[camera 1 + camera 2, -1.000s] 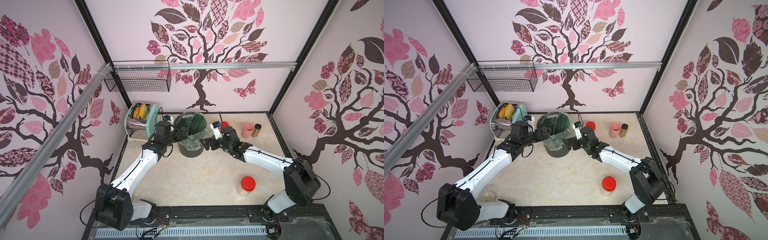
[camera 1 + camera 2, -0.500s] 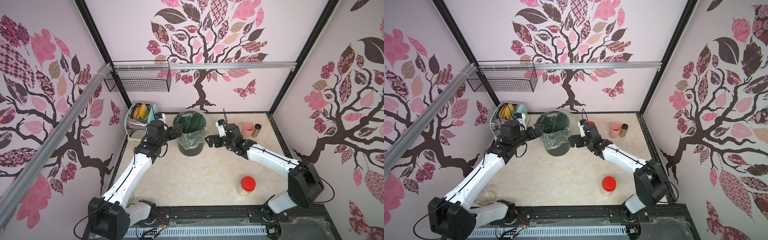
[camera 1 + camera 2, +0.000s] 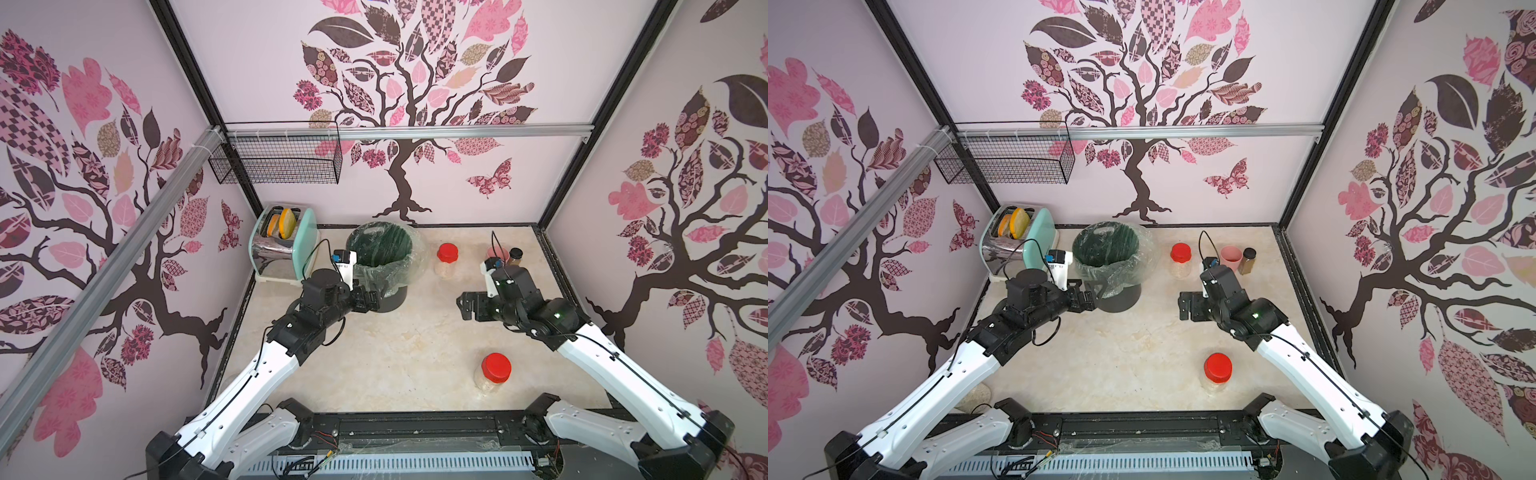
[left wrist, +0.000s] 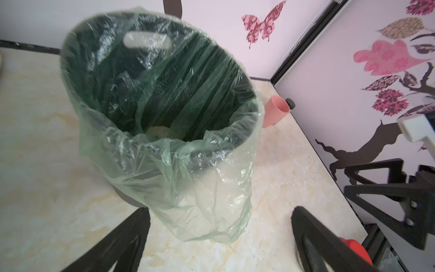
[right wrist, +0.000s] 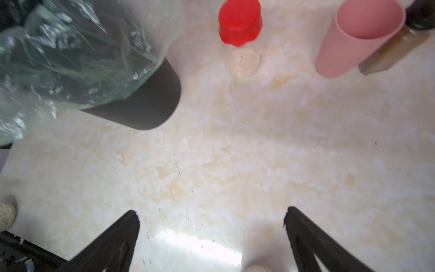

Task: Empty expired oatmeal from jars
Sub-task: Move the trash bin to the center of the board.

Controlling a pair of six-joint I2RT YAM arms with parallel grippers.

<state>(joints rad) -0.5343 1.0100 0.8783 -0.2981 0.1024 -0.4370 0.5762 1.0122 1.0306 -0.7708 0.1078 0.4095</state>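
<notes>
1. Jar with clear lid (image 3: 978,394): front left corner of the table (image 3: 1142,353), half hidden beside the left arm; pale contents, detail unclear.
2. Mint toaster (image 3: 282,245): back left corner; upright.
3. Left gripper (image 3: 373,300): fingers (image 4: 122,240) spread wide, holding nothing; level, just beside the bin's near side.
4. Dark bin (image 3: 380,253) with green liner: upright at the back; a small heap of oatmeal (image 4: 157,131) at its bottom.
5. Far red-lidded jar (image 3: 447,262): upright, lid on, between bin and pink cup; low beige layer inside.
6. Right gripper (image 3: 465,305): fingers (image 5: 113,242) spread wide, empty; above bare table, apart from both red-lidded jars.
7. Near red-lidded jar (image 3: 494,372): upright, lid on, front right; beige layer inside.
8. Pink cup (image 3: 497,253): back right; upright.
9. Brown bottle (image 3: 515,257): black cap, just beside the cup.
</notes>
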